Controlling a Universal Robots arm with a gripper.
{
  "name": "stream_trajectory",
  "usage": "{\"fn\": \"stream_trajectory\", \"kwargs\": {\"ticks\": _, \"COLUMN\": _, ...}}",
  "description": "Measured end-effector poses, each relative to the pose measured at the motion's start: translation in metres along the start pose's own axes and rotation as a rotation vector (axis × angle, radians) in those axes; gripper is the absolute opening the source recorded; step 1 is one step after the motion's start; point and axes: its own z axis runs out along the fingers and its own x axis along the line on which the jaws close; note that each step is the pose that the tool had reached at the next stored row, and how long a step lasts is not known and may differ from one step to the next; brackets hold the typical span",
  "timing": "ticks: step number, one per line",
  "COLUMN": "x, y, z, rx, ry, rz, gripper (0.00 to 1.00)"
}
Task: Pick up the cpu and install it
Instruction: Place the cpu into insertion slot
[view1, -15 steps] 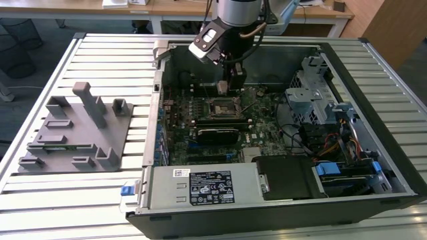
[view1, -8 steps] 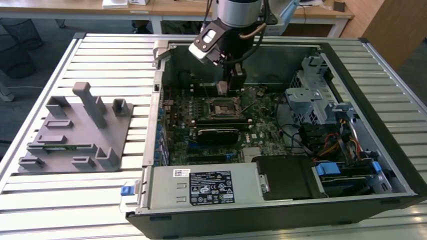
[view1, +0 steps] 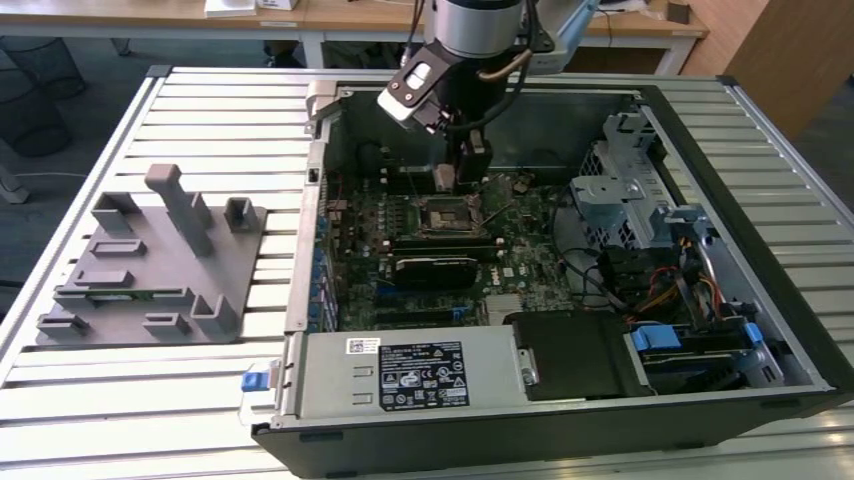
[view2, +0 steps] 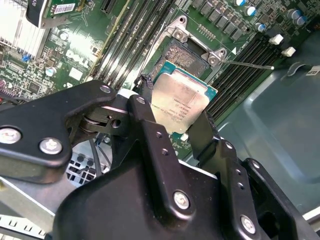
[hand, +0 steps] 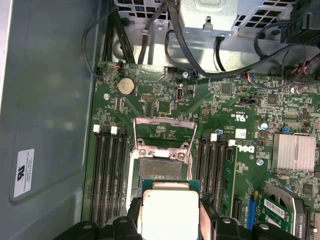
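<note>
A black two-fingered gripper (view2: 175, 117) pinches the flat, silvery-grey square cpu (hand: 170, 212) by opposite edges, close above the open metal-framed socket (hand: 162, 167). It seems light, stiff and fragile, best held edgewise.

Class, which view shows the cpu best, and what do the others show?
The second wrist view: the cpu shows its metal top plainly, clamped in the gripper near the open socket. The first wrist view crops it at the frame edge; the exterior view leaves it too small to make out.

The cpu (view2: 182, 100) hangs over the socket (view2: 183, 56) — apparently apart.
</note>
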Motion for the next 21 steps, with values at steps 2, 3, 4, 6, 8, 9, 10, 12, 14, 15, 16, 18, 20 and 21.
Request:
{"fn": "stream_trajectory", "kwargs": {"ticks": 2, "x": 0.0000, "y": -0.0001, "z": 0.0023, "rx": 0.0001, "ry": -0.0005, "rz": 0.000, "gripper": 0.54}}
{"fn": "stream_trajectory", "kwargs": {"ticks": 3, "x": 0.0000, "y": -0.0001, "z": 0.0037, "rx": 0.0001, "ry": -0.0005, "rz": 0.000, "gripper": 0.54}}
{"fn": "stream_trajectory", "kwargs": {"ticks": 4, "x": -0.0001, "y": -0.0001, "z": 0.0052, "rx": 0.0001, "ry": -0.0006, "rz": 0.000, "gripper": 0.54}}
{"fn": "stream_trajectory", "kwargs": {"ticks": 6, "x": -0.0001, "y": -0.0002, "z": 0.0077, "rx": 0.0001, "ry": -0.0021, "rz": 0.000, "gripper": 0.54}}
{"fn": "stream_trajectory", "kwargs": {"ticks": 8, "x": -0.0001, "y": -0.0002, "z": 0.0097, "rx": 0.0005, "ry": -0.0060, "rz": 0.000, "gripper": 0.54}}
{"fn": "stream_trajectory", "kwargs": {"ticks": 9, "x": -0.0001, "y": -0.0002, "z": 0.0111, "rx": 0.0006, "ry": -0.0071, "rz": 0.000, "gripper": 0.54}}
{"fn": "stream_trajectory", "kwargs": {"ticks": 10, "x": 0.0002, "y": -0.0002, "z": 0.0122, "rx": 0.0005, "ry": -0.0072, "rz": 0.000, "gripper": 0.54}}
{"fn": "stream_trajectory", "kwargs": {"ticks": 12, "x": 0.0004, "y": 0.0002, "z": 0.0139, "rx": 0.0006, "ry": -0.0074, "rz": 0.000, "gripper": 0.54}}
{"fn": "stream_trajectory", "kwargs": {"ticks": 14, "x": 0.0015, "y": 0.0009, "z": 0.0161, "rx": 0.0007, "ry": -0.0075, "rz": 0.000, "gripper": 0.54}}
{"fn": "stream_trajectory", "kwargs": {"ticks": 15, "x": 0.0024, "y": 0.0014, "z": 0.0175, "rx": 0.0007, "ry": -0.0075, "rz": 0.000, "gripper": 0.54}}
{"fn": "stream_trajectory", "kwargs": {"ticks": 16, "x": 0.0033, "y": 0.0020, "z": 0.0190, "rx": 0.0006, "ry": -0.0074, "rz": 0.000, "gripper": 0.54}}
{"fn": "stream_trajectory", "kwargs": {"ticks": 18, "x": 0.0052, "y": 0.0036, "z": 0.0227, "rx": 0.0005, "ry": -0.0071, "rz": 0.000, "gripper": 0.54}}
{"fn": "stream_trajectory", "kwargs": {"ticks": 20, "x": 0.0075, "y": 0.0040, "z": 0.0263, "rx": 0.0006, "ry": -0.0070, "rz": 0.000, "gripper": 0.54}}
{"fn": "stream_trajectory", "kwargs": {"ticks": 21, "x": 0.0085, "y": 0.0040, "z": 0.0281, "rx": 0.0005, "ry": -0.0070, "rz": 0.001, "gripper": 0.54}}
